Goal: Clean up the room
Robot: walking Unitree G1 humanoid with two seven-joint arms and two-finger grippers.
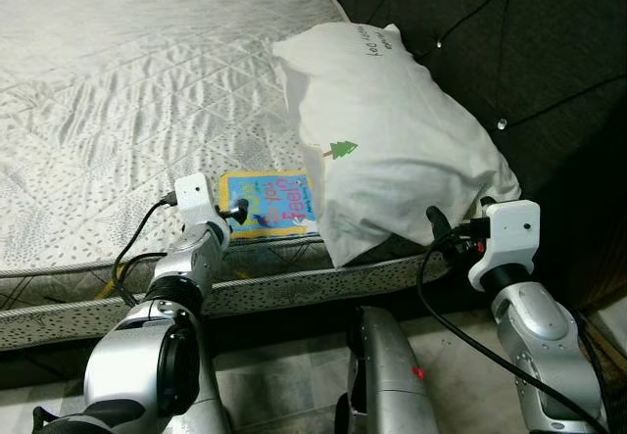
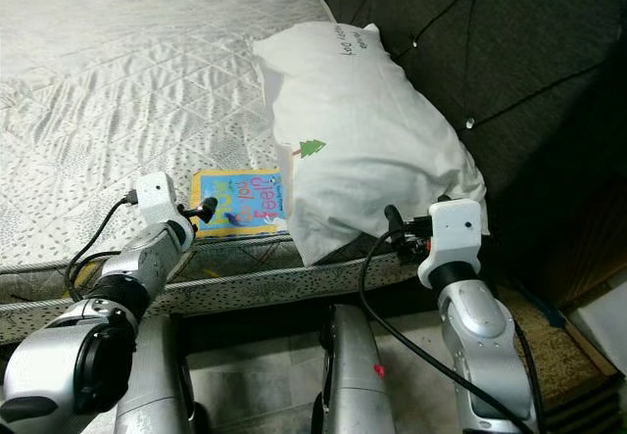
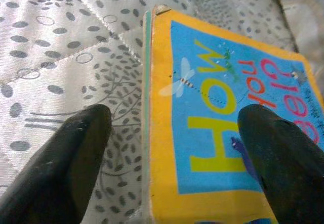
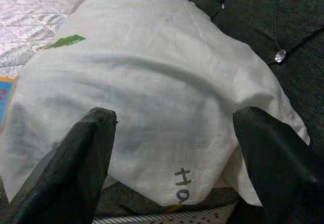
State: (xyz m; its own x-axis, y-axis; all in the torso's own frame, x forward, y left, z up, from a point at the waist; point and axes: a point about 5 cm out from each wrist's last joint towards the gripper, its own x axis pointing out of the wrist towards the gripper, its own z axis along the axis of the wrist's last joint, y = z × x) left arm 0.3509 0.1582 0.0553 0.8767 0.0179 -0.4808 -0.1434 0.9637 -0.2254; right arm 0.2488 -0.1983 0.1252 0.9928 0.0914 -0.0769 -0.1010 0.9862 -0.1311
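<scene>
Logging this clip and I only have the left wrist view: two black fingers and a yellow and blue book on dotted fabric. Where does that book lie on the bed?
Observer: The book lies flat near the front edge of the mattress, just beside a white pillow.
Operator: Does the pillow touch it?
Observer: From the head views the pillow's lower corner meets or overlaps the book's right edge; I cannot tell which.
Operator: What is the right arm doing?
Observer: The right gripper has its jaws open and points at the pillow, which leans on a dark tufted headboard.
Operator: And the left one?
Observer: The left gripper straddles the book's near left edge, jaws open.
</scene>
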